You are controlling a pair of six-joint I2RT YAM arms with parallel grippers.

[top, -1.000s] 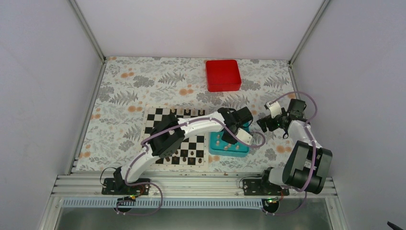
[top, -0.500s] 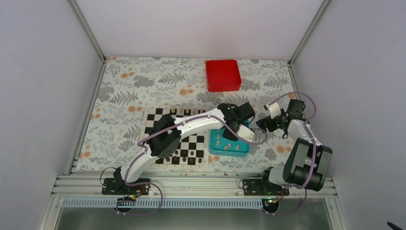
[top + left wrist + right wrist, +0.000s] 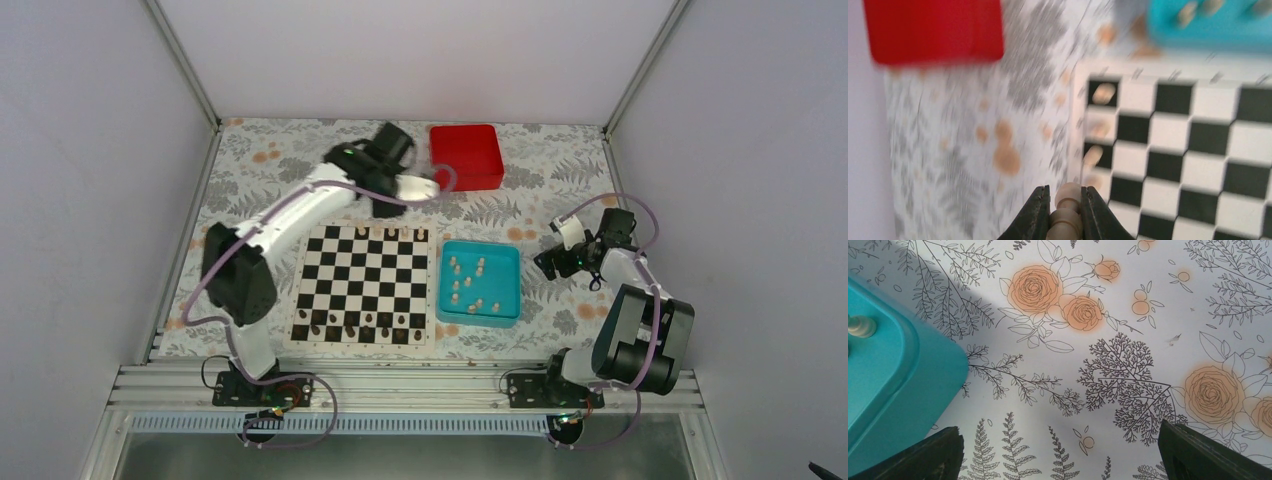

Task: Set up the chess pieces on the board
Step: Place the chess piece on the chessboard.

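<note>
The left tool [image 3: 418,187] was clamped on one chess piece [image 3: 1066,221] above the flowered tabletop [image 3: 262,200], just beyond the far edge of the board [image 3: 366,283] and close to the red box [image 3: 466,156]. Other pale chess pieces [image 3: 391,233] stood on the board's far row, and dark pieces [image 3: 350,322] lined its near rows. More pale ones stood in the teal tray [image 3: 507,254] just right of the board. The right tool [image 3: 1060,450], fingers wide apart, hung over bare tabletop beside the tray's right edge.

In the left wrist view, everything beyond the left gripper [image 3: 1065,193] is smeared by motion, the pale piece [image 3: 1066,220] pinched in it is cut off below, and the red box [image 3: 933,30] ahead-left and teal tray [image 3: 1208,27] ahead-right are cropped.
</note>
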